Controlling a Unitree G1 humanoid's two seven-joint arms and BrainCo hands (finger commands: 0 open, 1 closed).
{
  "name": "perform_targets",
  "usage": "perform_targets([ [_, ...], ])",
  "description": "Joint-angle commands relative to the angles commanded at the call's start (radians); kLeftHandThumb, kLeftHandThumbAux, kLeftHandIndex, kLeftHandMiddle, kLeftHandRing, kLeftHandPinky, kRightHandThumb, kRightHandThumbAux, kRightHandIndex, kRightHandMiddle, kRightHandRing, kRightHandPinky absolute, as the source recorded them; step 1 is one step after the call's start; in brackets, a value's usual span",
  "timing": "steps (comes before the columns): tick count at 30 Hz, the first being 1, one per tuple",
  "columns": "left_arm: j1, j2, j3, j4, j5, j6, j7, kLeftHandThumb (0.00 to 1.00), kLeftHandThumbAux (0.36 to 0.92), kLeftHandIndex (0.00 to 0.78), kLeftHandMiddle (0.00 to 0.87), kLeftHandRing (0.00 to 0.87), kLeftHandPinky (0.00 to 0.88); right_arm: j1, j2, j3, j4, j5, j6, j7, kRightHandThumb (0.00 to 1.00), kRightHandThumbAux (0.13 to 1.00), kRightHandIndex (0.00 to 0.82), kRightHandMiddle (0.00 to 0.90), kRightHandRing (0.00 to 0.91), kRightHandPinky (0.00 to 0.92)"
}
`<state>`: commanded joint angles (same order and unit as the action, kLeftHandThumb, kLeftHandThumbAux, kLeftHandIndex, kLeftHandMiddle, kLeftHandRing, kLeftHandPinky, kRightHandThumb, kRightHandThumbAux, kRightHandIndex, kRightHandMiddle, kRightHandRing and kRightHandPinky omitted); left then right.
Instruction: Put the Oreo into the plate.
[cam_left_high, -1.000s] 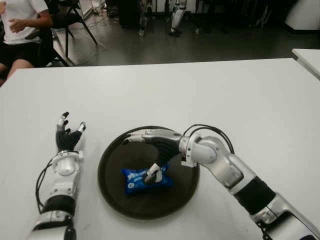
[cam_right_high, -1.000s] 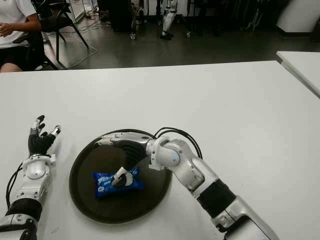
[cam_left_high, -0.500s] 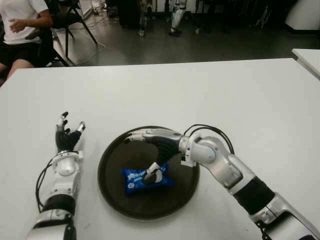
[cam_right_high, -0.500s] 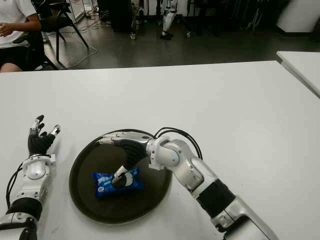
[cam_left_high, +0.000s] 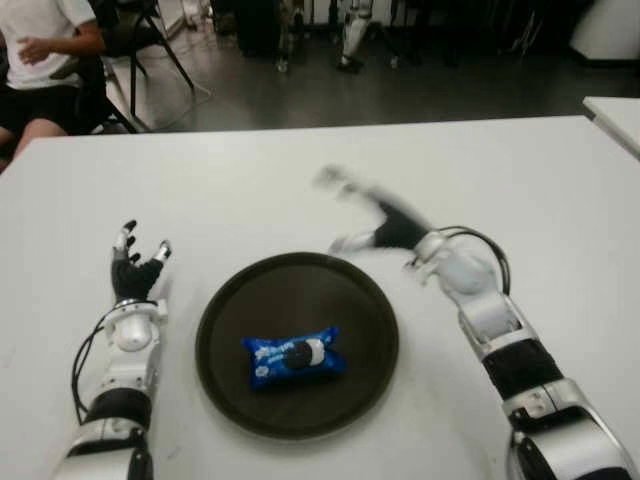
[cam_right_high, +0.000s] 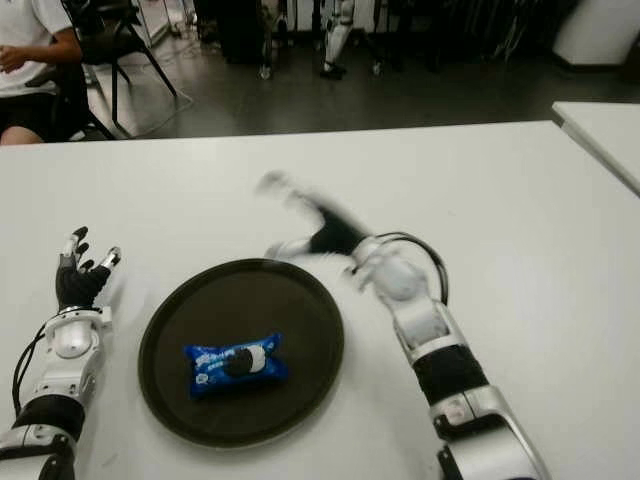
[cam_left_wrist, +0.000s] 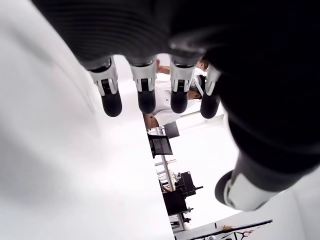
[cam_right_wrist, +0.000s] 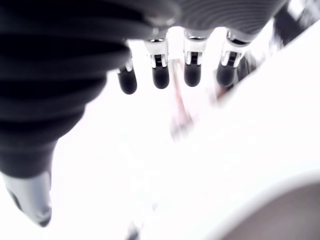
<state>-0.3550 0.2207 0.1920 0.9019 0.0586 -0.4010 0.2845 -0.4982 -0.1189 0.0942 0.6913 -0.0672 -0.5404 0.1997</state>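
Since the blue foil-wrapped Oreo packet (cam_left_high: 294, 357) lies flat inside the round dark brown plate (cam_left_high: 240, 300), a little off the plate's middle toward the robot, with nothing touching it, the task looks done. The packet lies on its broad side, a stable pose that should keep it from sliding to the rim. Beyond the plate, on its far right side, the right hand (cam_left_high: 372, 215) shows as a motion-smeared shape above the white desk (cam_left_high: 520, 190), well clear of the plate; its wrist view shows the fingers (cam_right_wrist: 160, 75) extended and apart, holding nothing, which fits a hand done with its load. To the plate's left the idle left hand (cam_left_high: 135, 268) shows over the desk, fingers (cam_left_wrist: 145, 95) apart and empty.
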Motion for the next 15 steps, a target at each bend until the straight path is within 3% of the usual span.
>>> perform_targets([
  [5,0.007,0.007,-0.003,-0.023,0.003,0.011,-0.007,0.000,0.746,0.019,0.012,0.000,0.000,-0.074,0.025,-0.102,0.201,0.023,-0.019,-0.193,0.000,0.641,0.000,0.000,0.000,0.000],
  [15,0.022,0.001,0.002,-0.080,-0.006,0.048,-0.022,0.000,0.769,0.016,0.010,0.000,0.000,-0.127,0.028,-0.188,0.272,-0.001,-0.066,-0.428,0.000,0.682,0.000,0.000,0.000,0.000],
])
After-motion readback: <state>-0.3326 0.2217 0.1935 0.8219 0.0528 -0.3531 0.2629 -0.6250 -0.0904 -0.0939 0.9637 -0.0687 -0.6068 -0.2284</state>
